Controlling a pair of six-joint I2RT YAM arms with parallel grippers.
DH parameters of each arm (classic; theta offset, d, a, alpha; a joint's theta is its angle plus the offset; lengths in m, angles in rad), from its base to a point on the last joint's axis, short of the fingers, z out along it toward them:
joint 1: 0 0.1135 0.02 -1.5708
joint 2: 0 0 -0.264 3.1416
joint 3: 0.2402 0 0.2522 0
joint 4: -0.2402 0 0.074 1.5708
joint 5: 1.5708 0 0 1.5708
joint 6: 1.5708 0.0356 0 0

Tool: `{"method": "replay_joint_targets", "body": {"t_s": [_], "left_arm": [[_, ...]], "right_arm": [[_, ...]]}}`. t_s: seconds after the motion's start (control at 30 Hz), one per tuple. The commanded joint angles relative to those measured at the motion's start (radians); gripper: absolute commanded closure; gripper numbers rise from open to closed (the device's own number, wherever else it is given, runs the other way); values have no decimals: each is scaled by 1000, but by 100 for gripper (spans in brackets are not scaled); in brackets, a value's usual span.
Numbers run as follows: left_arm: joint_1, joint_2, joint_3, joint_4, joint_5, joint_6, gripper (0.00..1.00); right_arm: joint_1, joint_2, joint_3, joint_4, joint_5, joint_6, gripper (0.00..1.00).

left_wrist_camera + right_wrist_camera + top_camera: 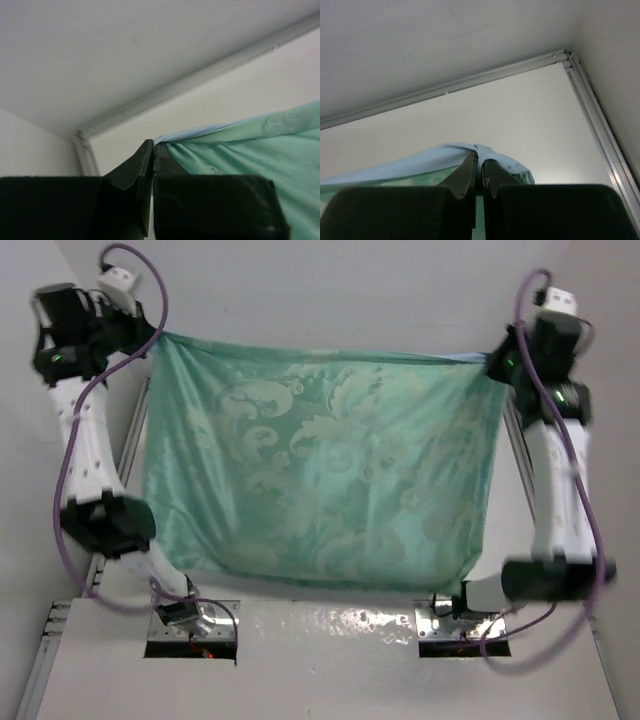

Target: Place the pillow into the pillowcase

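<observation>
Nearest the arm bases, the lower hem of the pillowcase (320,470) hangs loose toward the table (330,635), with the sheet spread wide and its patterned green side facing the overhead camera. The likely trouble is a slip. The cloth looks slick and each hold takes only a small bunch of a corner, so an uneven pull between the arms could drag one corner free and drop that side. With both arms busy, neither is free to feed in the pillow, which shows in no view. At the far top edge, the left gripper (152,146) is pressed together on the left corner and the right gripper (480,159) on the right corner, with pale blue cloth bunched at the tips.
</observation>
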Motion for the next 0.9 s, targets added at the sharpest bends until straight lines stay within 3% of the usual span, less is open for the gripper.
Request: {"method": "replay_joint_targets", "body": {"t_s": [0.0, 0.03, 0.07, 0.1, 0.13, 0.17, 0.2, 0.23, 0.27, 0.3, 0.33, 0.4, 0.53, 0.67, 0.87], "left_arm": [[-14, 266, 31, 63, -265, -27, 100], [-14, 445, 113, 42, -340, -103, 99], [-14, 550, 227, 42, -383, -134, 83], [-12, 642, 462, -10, -481, -161, 57], [-14, 754, 531, -13, -532, -188, 37], [-17, 743, 512, 0, -573, -175, 2], [-18, 715, 357, 70, -599, -164, 0], [-15, 633, 269, 105, -589, -153, 0], [-11, 591, 186, 150, -580, -143, 0], [-9, 562, 84, 152, -577, -127, 0], [-8, 531, 65, 142, -577, -101, 0], [3, 520, 69, 64, -564, -87, 0], [20, 441, -14, -19, -480, -54, 0], [22, 322, -274, -24, -426, 2, 0], [20, 174, -598, -22, -368, 84, 0]], "right_arm": [[-15, 388, 167, 87, 120, 22, 96], [-15, 612, 409, 20, 162, 42, 49], [-15, 736, 560, -34, 184, 48, 48], [-15, 856, 738, -160, 237, 48, 8], [-13, 957, 1016, -213, 267, 53, 1], [-13, 1049, 1074, -252, 279, 79, 1], [-12, 1035, 1062, -260, 284, 89, 1], [2, 980, 846, -222, 267, 85, 1], [14, 801, 677, -150, 258, 62, 1], [28, 705, 487, 42, 263, 36, 1], [52, 619, 207, 123, 279, 2, 1], [63, 458, 63, 168, 284, 5, 1], [74, 291, -167, 90, 232, 37, 1], [74, 104, -412, 95, 108, 51, 1], [74, -170, -793, 136, 54, 76, 1]]}}
